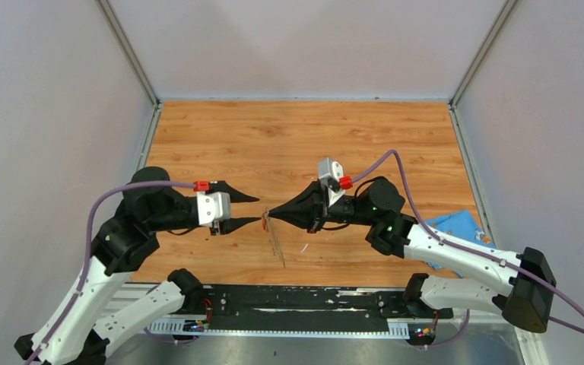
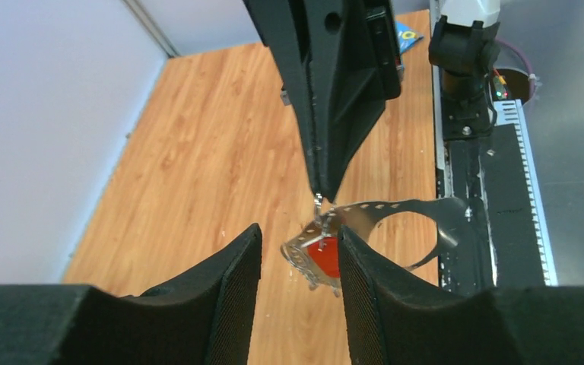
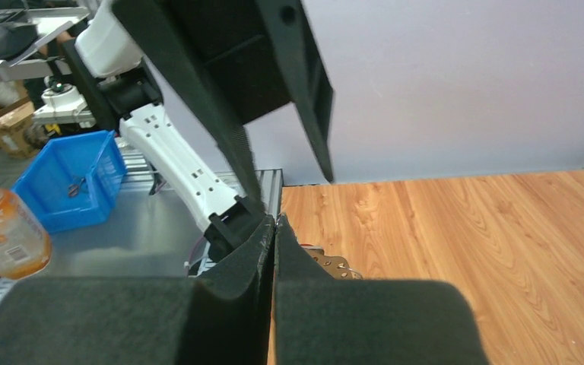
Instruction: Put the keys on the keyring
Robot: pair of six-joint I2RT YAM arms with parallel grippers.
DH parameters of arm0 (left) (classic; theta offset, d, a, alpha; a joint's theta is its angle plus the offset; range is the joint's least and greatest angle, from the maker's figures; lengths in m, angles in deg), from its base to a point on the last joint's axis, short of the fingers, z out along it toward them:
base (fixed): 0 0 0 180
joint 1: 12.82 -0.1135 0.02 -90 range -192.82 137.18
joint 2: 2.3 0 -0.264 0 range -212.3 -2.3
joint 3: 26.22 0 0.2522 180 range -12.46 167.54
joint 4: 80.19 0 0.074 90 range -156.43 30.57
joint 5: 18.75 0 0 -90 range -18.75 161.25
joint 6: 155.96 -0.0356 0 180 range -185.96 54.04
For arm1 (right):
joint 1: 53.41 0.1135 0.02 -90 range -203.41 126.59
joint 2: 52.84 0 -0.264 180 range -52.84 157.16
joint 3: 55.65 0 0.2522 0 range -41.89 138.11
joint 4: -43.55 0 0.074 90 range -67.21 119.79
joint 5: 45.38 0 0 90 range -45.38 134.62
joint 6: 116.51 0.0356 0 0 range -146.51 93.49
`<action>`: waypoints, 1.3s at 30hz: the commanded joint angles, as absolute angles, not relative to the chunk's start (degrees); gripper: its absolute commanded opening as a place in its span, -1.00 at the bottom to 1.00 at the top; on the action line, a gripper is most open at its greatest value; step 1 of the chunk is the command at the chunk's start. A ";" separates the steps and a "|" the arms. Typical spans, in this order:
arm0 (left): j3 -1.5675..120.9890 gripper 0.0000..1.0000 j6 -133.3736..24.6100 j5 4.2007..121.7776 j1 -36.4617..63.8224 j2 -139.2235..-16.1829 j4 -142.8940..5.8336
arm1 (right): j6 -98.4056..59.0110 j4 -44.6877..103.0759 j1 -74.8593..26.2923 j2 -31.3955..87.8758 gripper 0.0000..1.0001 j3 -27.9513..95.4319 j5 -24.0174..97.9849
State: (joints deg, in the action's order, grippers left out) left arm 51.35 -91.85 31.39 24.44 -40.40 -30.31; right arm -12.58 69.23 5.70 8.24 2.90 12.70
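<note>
**Ring pinched at its edge, red key at the rim**

Nearest the arm bases, a white sliver (image 1: 304, 247) lies on the worktop (image 1: 312, 137), with a blue cloth (image 1: 456, 226) out at 4 o'clock. Just beyond the sliver, the keyring (image 2: 376, 207) hangs edge-on above the boards. Its top is caught in the right claw (image 1: 271, 213), whose fingers are pressed together on the metal from 3 o'clock. The left claw (image 1: 249, 209) faces it from 9 o'clock, fingers spread and gripping nothing. In the left wrist view, the red-headed key (image 2: 325, 258) sits between those fingers, against the ring's jagged rim.

The ring looks thin, stiff and light, and is likely to swivel in a one-point pinch. A hold on the flat band, clear of the teeth, seems safest. The key is tiny and probably slick, so its plastic head looks like the better place to grip.

Whether the key is threaded on or only resting against the ring cannot be told. The blue-headed key shows in no view. From the right wrist, only a scrap of the ring's toothed edge peeks past the closed fingers.
</note>
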 commanded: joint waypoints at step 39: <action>61.77 -1.00 -99.76 32.71 24.62 -56.25 -13.63 | -51.79 -14.93 4.42 28.89 -0.06 53.96 10.80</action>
State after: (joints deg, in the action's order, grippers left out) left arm 59.05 -98.39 30.63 24.44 -55.70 -15.58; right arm -46.78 -3.90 4.96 27.78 50.94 10.52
